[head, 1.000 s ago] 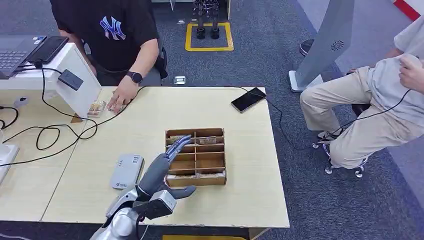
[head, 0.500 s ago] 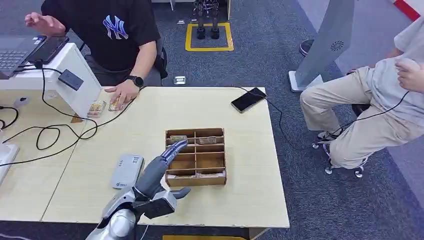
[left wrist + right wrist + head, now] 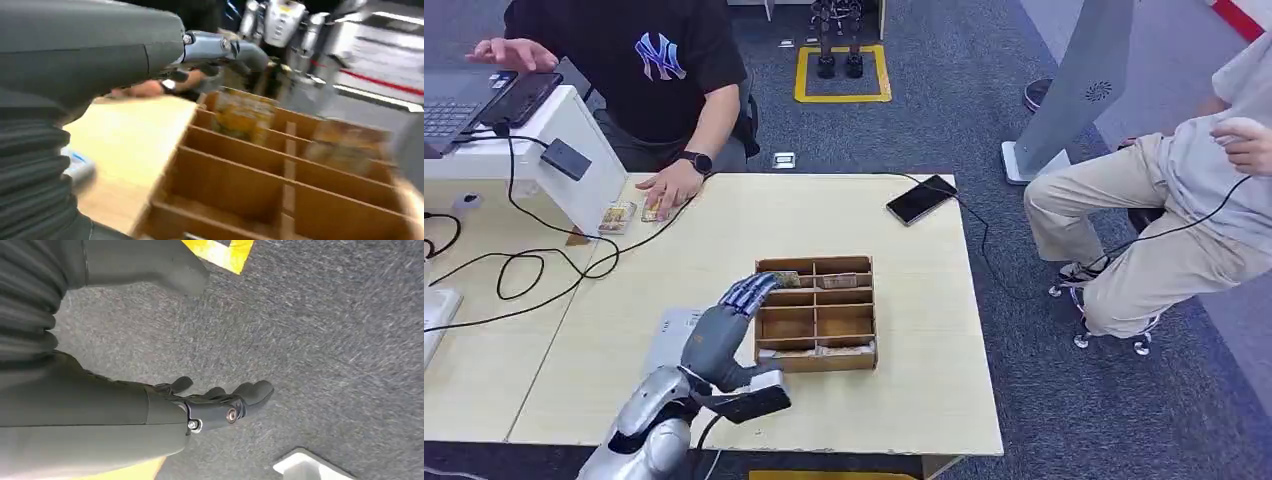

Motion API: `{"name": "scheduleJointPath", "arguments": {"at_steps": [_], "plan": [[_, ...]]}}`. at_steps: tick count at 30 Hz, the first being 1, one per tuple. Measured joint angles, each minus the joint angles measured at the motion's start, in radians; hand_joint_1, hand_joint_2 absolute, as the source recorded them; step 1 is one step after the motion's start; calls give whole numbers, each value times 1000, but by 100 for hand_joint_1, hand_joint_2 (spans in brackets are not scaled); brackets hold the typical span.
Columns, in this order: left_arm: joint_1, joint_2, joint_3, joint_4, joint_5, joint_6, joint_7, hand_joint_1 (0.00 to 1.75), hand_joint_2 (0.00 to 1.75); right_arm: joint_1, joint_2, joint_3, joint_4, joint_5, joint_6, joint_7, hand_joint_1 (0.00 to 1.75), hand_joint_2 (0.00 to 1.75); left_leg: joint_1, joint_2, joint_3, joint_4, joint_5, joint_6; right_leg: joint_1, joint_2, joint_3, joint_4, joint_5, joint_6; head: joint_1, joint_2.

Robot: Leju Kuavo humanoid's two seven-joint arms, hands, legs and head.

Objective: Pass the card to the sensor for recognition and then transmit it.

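Observation:
A brown cardboard divider box sits in the middle of the wooden table. Cards stand in its far compartments: one at the far left, one beside it, and another lies in the near row. My left hand hovers at the box's left edge with fingers stretched toward the far-left card and nothing in it. The left wrist view has its fingers above the box and that card. The grey card sensor lies partly under this hand. My right hand hangs over carpet, fingers apart.
A person in a black shirt sits at the far left, one hand on the table by small card stacks. Black cables loop across the left side. A phone lies far right. Another person sits to the right.
My left hand has shifted left and back from the box, now covering more of the sensor. The seated person's other hand has come to rest on the tablet.

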Motion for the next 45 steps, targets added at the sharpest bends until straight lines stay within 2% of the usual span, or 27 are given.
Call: {"name": "scheduleJointPath", "arguments": {"at_steps": [6, 14, 24, 26, 31, 33, 35, 37, 39, 45], "plan": [[-17, 0, -17, 8, -64, 24, 42, 0, 175, 2, 18, 0, -24, 1, 0, 6, 0, 175, 0, 0, 0, 0, 0, 0, 0, 0, 0, 0, 0, 0, 0, 0], [-17, 3, -20, -3, -101, 49, 55, 0, 175, 5, 29, 0, -44, 1, 0, 10, 0, 175, 0, 0, 0, 0, 0, 0, 0, 0, 0, 0, 0, 0, 0, 0], [-16, 14, -29, -26, -108, 34, 55, 0, 175, 5, 32, 0, -56, 1, 0, 18, 0, 175, 0, 0, 0, 0, 0, 0, 0, 0, 0, 0, 0, 0, 0, 0], [-16, 18, -31, -29, -92, 13, 52, 0, 175, 5, 32, 0, -57, 1, 0, 18, 0, 175, 0, 0, 0, 0, 0, 0, 0, 0, 0, 0, 0, 0, 0, 0], [-15, 24, -31, -41, -54, 12, 31, 0, 175, 5, 33, 0, -57, 1, 0, 18, 0, 175, 0, 0, -1, 0, 0, 0, 0, 0, 0, 0, 0, 0, 0, 0], [-9, 25, -31, -49, -19, 38, -3, 0, 175, 5, 33, 0, -57, 0, 0, 18, 0, 175, 0, 0, -1, 0, 0, 0, 0, 0, 0, 0, 0, 0, 0, 0], [15, 16, -31, -77, 77, 102, -88, 0, 175, 6, 33, 0, -57, 0, 0, 17, 0, 175, 0, 0, -1, 0, 0, 0, 0, 0, 0, 0, 0, 0, 0, 0], [44, -14, -22, -120, 211, 151, -182, 0, 175, 6, 33, 0, -57, 2, 0, 16, 0, 175, 0, 0, -1, 0, 0, 0, 0, 0, 0, 0, 0, 0, 0, 0], [72, -52, -3, -169, 330, 161, -233, 0, 175, 6, 33, 0, -57, 8, 0, 18, 0, 175, 0, 0, -1, 0, -1, 1, 0, 0, 0, 0, 0, 0, 0, 0], [105, -109, 24, -247, 372, 160, -247, 0, 175, 6, 34, 0, -57, 16, 0, 21, 0, 175, 0, 0, -1, 0, -1, 1, 0, 0, 0, 0, 0, 1, 0, 0]]}}
